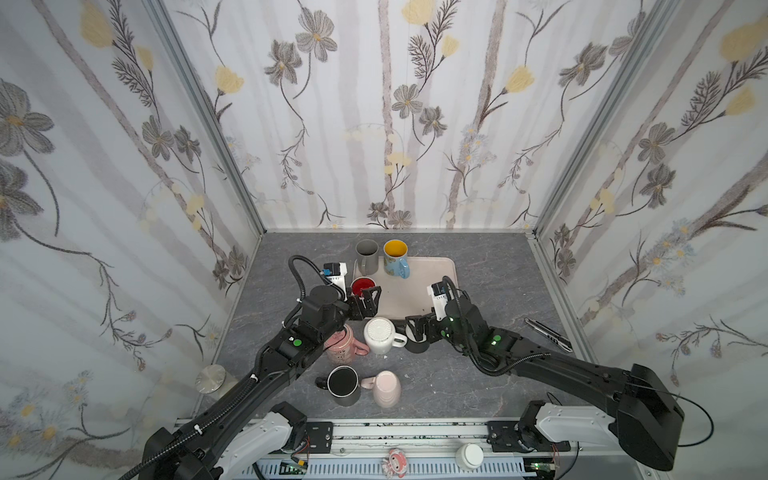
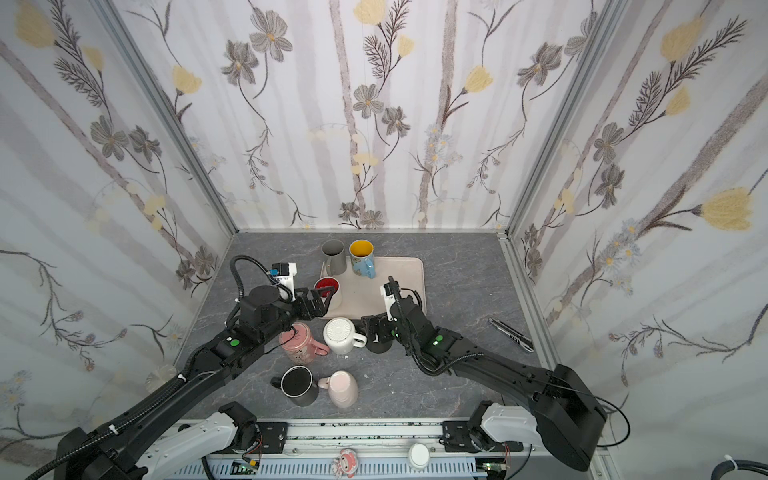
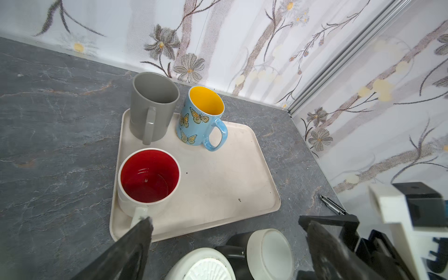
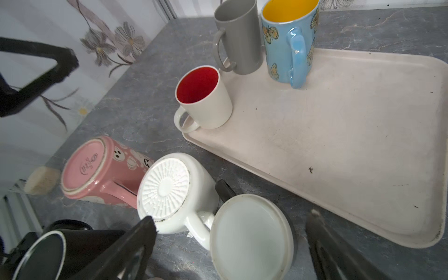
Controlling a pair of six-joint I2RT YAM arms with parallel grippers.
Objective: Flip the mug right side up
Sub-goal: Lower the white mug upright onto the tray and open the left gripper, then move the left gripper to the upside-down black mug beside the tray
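Left gripper point(image 1: 368, 301): hanging empty, jaws apart, by the handle of the red-lined mug point(image 3: 150, 177).
Right gripper point(image 1: 417, 330): straddling the upside-down black mug point(image 4: 252, 237), jaws apart, not gripping.
Mug location: sitting base-up on the table point(image 4: 150, 80), near the tray point(image 4: 363, 145), just beside the white mug point(image 4: 164, 186).
Risk: closing off-centre, likely nudging the white mug or slipping mid-flip.

The red-lined white mug point(image 3: 149, 179) stands upright at the tray's point(image 3: 218, 184) near left corner (handle over the rim). The black mug point(image 4: 252, 235) stands upside down on the worktop point(image 4: 150, 101), pale base up, just off the tray.
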